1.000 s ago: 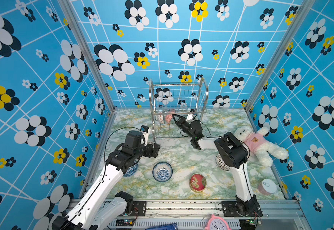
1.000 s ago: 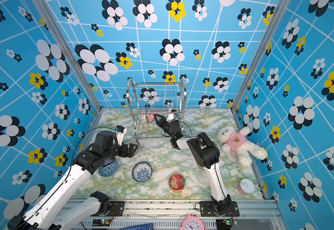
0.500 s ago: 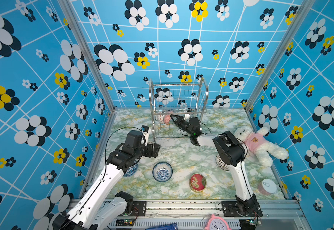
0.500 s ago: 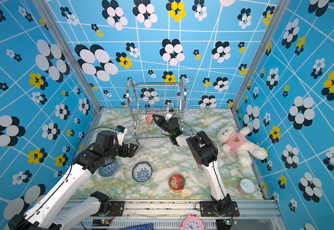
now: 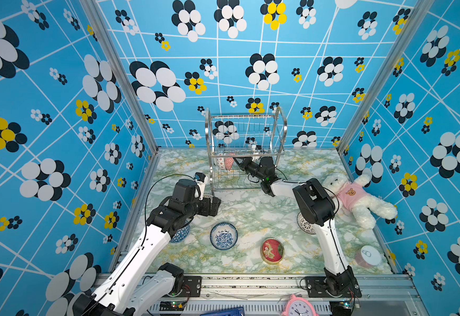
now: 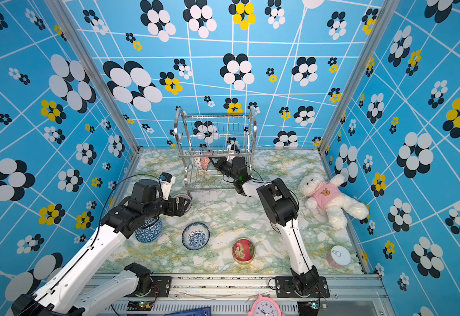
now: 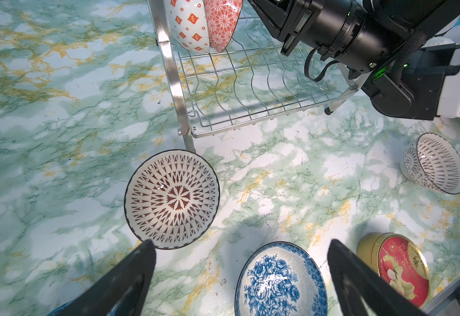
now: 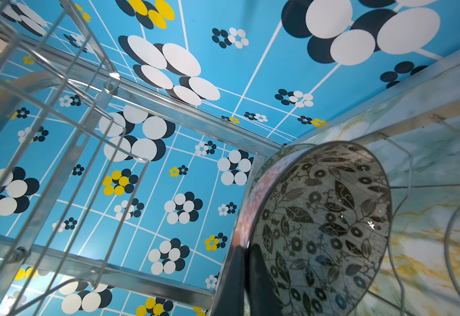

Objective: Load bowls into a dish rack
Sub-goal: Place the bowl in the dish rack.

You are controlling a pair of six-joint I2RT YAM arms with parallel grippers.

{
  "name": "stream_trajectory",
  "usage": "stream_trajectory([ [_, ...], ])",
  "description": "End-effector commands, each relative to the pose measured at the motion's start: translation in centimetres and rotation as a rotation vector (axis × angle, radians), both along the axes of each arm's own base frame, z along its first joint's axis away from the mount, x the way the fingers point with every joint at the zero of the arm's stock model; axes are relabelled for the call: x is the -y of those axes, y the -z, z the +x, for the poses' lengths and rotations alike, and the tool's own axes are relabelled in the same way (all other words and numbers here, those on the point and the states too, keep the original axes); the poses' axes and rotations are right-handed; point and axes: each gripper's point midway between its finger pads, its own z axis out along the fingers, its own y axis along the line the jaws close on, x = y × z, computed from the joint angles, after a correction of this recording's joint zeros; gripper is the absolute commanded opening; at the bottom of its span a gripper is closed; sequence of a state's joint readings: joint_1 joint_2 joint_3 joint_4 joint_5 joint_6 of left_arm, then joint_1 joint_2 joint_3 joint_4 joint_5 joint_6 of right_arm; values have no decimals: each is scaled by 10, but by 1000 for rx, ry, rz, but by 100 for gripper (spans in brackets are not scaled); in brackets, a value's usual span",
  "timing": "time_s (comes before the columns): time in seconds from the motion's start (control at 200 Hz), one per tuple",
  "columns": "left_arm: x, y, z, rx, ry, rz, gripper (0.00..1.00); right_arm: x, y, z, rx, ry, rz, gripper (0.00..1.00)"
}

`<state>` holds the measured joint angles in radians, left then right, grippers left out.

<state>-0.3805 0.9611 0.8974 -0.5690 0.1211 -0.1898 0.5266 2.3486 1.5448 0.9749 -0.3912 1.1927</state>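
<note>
Bowls: you have 6 in total. Two stand on edge in the lower tier of the dish rack point(image 5: 209, 153): 1 diamond bowl point(image 7: 187, 24), white w/ orange marks, and just beside it 1 red-pink bowl point(image 7: 223, 24). Your right gripper point(image 5: 236, 161) pinches the rim of the red-pink bowl, jaws closed on it.

Four are on the table point(image 5: 250, 208):
- 1 star bowl point(image 7: 171, 199) at the rack's foot
- 1 blue floral bowl point(image 5: 223, 235)
- 1 blue triangle bowl point(image 5: 180, 234) under your left arm
- 1 black-lined bowl point(image 7: 432, 164) standing upright

Your left gripper point(image 7: 240, 242) hangs above the table, jaws wide apart, nothing in it.

Also on the table: 1 red tin point(image 5: 272, 250), 1 teddy bear point(image 5: 357, 198).
</note>
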Motion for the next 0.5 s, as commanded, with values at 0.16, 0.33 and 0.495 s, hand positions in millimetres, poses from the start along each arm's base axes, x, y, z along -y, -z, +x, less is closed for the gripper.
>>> stream_trajectory([
  [0.16, 3, 3, -2, -5, 22, 7, 99, -13, -19, -6, 36, -123, 49, 0],
  [0.33, 4, 3, -2, -6, 24, 7, 99, -14, -16, -4, 26, -145, 47, 0],
  [0.495, 3, 4, -2, -6, 23, 8, 99, -15, -10, -2, 12, -159, 34, 0],
])
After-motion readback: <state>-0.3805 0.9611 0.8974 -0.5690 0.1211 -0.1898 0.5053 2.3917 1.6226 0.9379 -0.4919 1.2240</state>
